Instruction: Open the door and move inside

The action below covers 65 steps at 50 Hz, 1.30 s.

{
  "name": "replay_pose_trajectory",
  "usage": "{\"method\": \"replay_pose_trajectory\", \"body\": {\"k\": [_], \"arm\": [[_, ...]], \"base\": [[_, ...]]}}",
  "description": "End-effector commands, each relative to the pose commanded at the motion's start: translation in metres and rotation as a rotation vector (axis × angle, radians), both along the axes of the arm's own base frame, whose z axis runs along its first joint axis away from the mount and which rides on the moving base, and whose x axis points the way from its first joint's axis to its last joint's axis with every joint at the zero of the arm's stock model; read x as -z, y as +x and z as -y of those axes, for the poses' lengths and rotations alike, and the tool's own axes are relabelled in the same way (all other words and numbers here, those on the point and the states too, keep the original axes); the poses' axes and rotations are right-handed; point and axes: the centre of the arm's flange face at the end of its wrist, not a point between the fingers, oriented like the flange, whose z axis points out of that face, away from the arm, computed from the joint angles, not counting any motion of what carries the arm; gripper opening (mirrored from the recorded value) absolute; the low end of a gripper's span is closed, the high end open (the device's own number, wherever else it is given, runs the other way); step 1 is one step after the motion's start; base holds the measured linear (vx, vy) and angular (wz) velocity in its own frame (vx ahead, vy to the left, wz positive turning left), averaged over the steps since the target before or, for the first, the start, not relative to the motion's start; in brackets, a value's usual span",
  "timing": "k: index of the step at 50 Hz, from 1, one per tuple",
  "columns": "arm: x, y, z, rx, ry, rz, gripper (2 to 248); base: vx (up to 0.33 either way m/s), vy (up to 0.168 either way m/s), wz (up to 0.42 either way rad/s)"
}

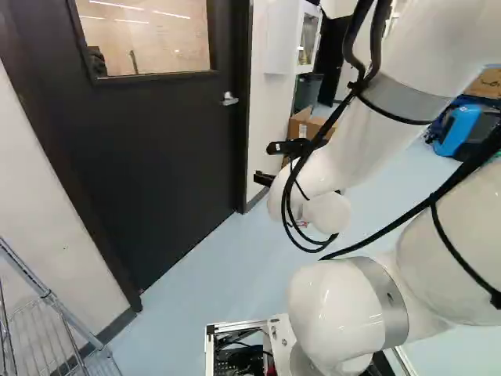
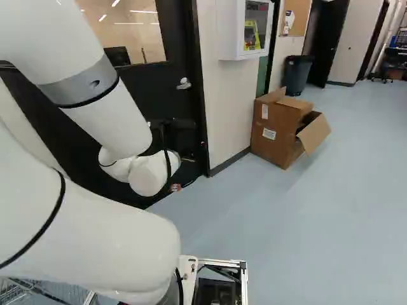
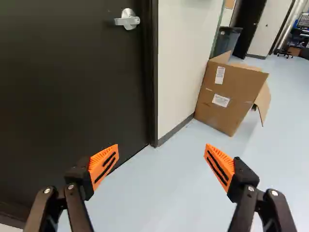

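Holds nothing in wide-open gripper [image 3: 161,151] | may miss door lever [image 3: 127,21] at 11 o'clock through aiming low

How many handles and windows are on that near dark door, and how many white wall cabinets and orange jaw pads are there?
Door handle: 1
Door window: 1
White wall cabinet: 1
Orange pads on the jaws: 2
Total: 5
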Motion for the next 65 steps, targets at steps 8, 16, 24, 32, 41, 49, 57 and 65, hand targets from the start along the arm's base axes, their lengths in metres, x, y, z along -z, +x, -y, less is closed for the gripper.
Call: {"method": "replay_pose_trajectory", "body": {"k": [8, 16, 24, 32, 41, 49, 57, 65], "arm": [[0.0, 0.0, 0.0, 0.0, 0.0, 0.0, 247], [0.0, 0.0, 0.0, 0.0, 0.0, 0.0, 247], [0.0, 0.0, 0.0, 0.0, 0.0, 0.0, 247], [0.0, 0.0, 0.0, 0.0, 0.0, 0.0, 247], [0.0, 0.0, 0.0, 0.0, 0.0, 0.0, 247], [0.0, 0.0, 0.0, 0.0, 0.0, 0.0, 247], [0.0, 0.0, 0.0, 0.0, 0.0, 0.0, 247], [0.0, 0.0, 0.0, 0.0, 0.0, 0.0, 247]], "base": [[0.137, 0.012, 0.34], [0.134, 0.016, 0.399], [0.151, 0.0, 0.439], [0.156, -0.016, 0.439], [0.15, -0.037, 0.433], [0.148, -0.051, 0.403], [0.149, -0.123, 0.134], [0.153, -0.153, 0.012]]}}
